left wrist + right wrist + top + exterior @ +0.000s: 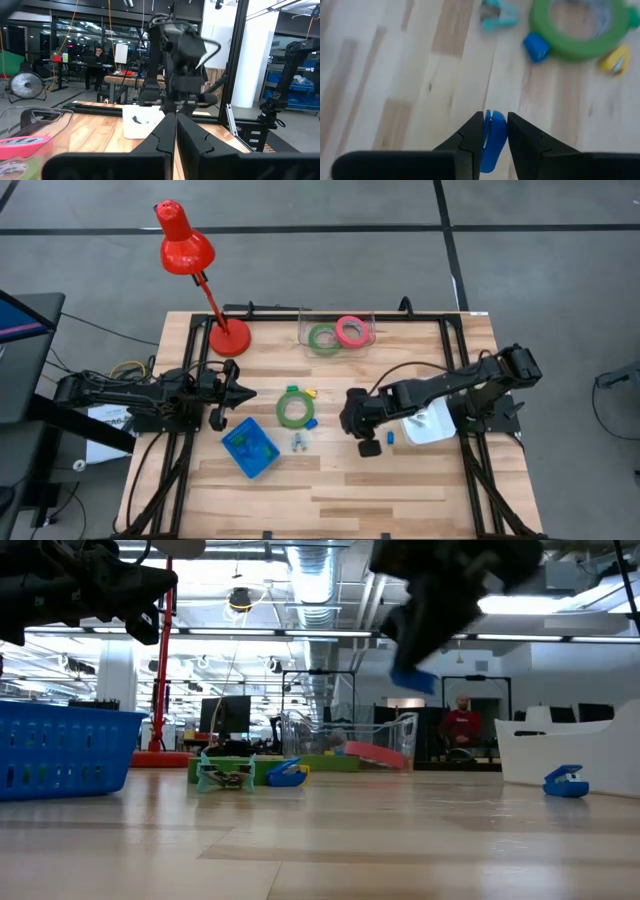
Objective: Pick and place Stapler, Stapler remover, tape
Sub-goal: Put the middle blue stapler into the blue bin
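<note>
Blue plastic stapler sits clamped between my right gripper [490, 131] fingers, lifted above the wooden table [400, 490]. It looks light, rigid and slick; I judge the flat sides the safest hold. My left gripper [243, 393] waits closed.

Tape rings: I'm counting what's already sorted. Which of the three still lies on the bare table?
The green ring mid-table, beside the small yellow and blue pieces. The other green ring and the pink-red ring sit in the clear bin at the far edge.
</note>
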You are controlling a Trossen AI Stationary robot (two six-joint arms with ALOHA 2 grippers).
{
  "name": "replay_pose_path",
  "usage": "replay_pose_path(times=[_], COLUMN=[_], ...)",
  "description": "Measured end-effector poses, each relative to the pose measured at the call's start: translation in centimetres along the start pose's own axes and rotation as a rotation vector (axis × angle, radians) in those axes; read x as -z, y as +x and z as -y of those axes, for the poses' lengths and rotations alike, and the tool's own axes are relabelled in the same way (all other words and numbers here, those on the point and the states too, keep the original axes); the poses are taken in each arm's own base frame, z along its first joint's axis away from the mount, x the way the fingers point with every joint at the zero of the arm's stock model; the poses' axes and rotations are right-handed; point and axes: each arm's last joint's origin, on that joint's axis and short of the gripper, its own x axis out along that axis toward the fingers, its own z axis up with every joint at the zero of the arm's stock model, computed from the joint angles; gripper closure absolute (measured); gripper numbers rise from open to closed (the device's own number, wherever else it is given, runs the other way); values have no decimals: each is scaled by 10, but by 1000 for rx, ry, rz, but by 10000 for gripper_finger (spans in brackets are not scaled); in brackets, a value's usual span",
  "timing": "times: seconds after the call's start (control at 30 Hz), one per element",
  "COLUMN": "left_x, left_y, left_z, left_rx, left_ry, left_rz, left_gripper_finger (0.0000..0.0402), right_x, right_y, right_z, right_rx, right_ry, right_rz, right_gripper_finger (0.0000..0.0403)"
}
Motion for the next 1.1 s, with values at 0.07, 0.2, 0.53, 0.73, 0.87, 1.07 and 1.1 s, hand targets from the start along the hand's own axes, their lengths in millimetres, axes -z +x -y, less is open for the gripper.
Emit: replay_pose_path(times=[0.07,0.2,0.53,0.73,0.87,1.07,1.1], left_x=[0,0,0,0,0,0,0], left_y=[0,0,0,0,0,0,0], left_z=[0,0,0,0,0,0,0], left_rx=[0,0,0,0,0,0,0], left_ry=[0,0,0,0,0,0,0], left_rz=[0,0,0,0,0,1,0], left_gripper_finger=[394,394,394,394,394,394,394], right_x=[-10,-28,-69,-82,-89,-99,-100], right_y=[-6,-17,-47,-60,-65,-62,-60], right_z=[3,8,9,9,9,9,9], right_rx=[5,12,23,28,29,30,30], right_ry=[7,18,-33,-33,-34,-34,-34], right_rz=[36,127,355,436,495,553,542], right_gripper_finger=[329,329,329,329,329,329,329])
